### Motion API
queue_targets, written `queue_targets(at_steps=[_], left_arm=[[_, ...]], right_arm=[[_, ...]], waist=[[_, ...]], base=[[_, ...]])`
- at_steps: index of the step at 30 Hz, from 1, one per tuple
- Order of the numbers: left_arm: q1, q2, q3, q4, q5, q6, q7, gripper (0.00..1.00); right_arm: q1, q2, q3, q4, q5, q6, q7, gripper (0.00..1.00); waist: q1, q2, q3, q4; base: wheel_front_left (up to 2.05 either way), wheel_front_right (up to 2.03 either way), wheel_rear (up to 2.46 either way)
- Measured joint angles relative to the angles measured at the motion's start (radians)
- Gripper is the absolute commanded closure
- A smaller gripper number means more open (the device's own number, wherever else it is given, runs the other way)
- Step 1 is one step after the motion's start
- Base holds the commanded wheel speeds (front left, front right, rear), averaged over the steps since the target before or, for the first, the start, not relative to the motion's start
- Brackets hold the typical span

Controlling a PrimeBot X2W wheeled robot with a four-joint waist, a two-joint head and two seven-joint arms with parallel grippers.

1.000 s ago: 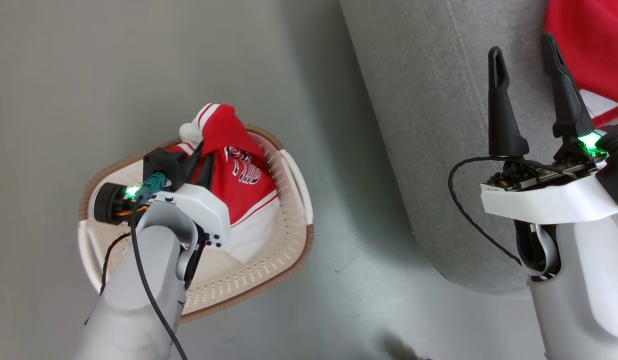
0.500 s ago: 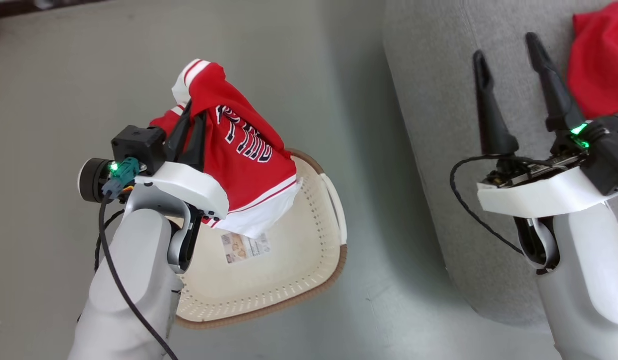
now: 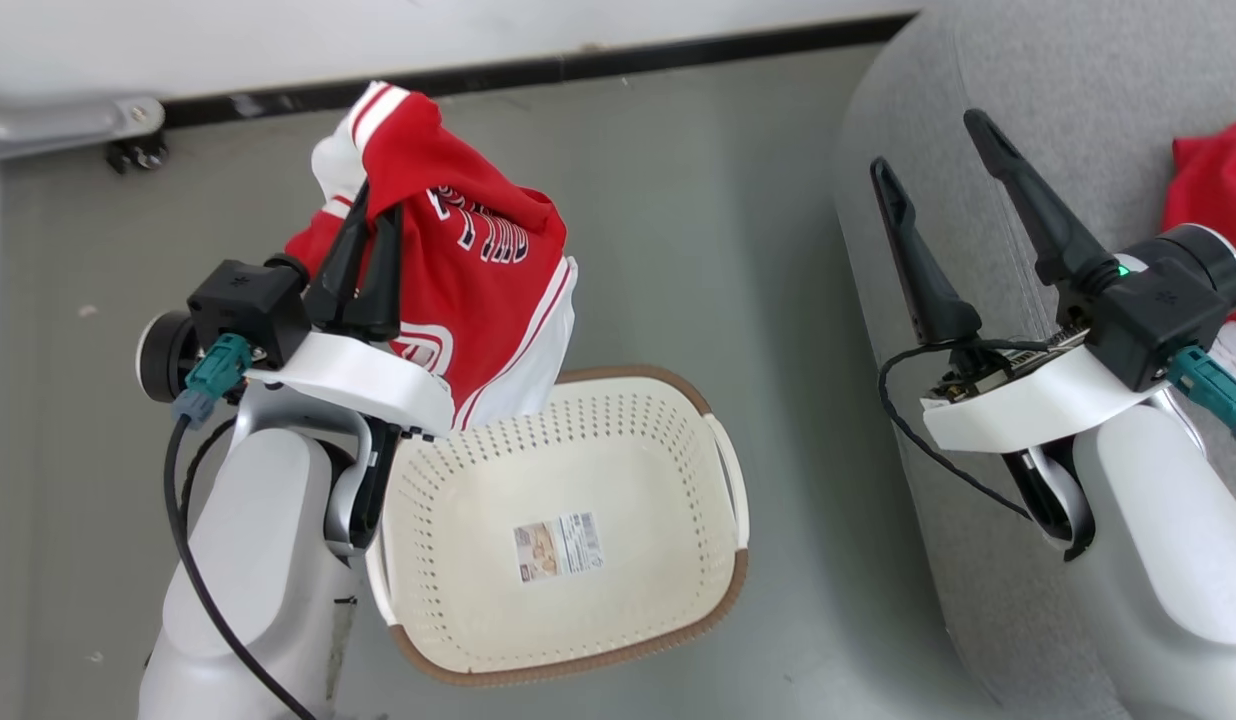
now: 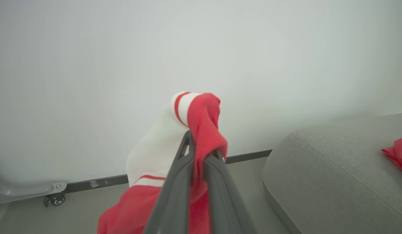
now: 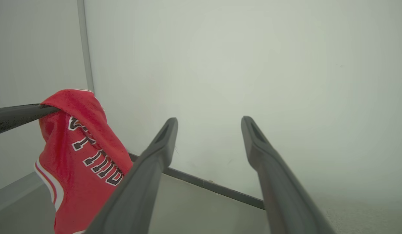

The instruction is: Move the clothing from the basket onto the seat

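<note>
My left gripper [image 3: 378, 205] is shut on a red jersey [image 3: 468, 290] with white trim and navy letters, held well above the floor. The jersey hangs over its fingers [image 4: 188, 162] and also shows at the left of the right wrist view as a draped red jersey [image 5: 80, 156]. Below it stands the cream basket [image 3: 568, 450], holding nothing but a paper label [image 3: 558, 547]. The grey seat [image 3: 1058, 110] is at the right, with another red jersey [image 3: 1213, 200] lying on it. My right gripper [image 3: 933, 145] hangs open over the seat's edge, its fingers [image 5: 162, 143] bare.
A white wall with a dark baseboard [image 3: 628, 65] runs along the far side. A grey metal foot with a caster [image 3: 128, 150] sits at the far left by the wall. Grey floor [image 3: 718, 230] separates basket and seat.
The left gripper has lifted the red jersey up out of the basket, baring the label inside. The head camera has tilted up, bringing wall and baseboard into view.
</note>
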Motion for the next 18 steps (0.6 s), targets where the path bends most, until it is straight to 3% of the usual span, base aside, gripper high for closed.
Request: queue_targets(at_steps=[18], left_arm=[[0.045,0.005,-0.014,-0.117,0.013,-0.023,-0.001,1.00]], right_arm=[[0.008,-0.096,0.245,0.031,0.096,0.000,0.091,0.00]], waist=[[0.0000,0.0000,-0.185,0.083]], base=[[0.00,0.00,0.00]])
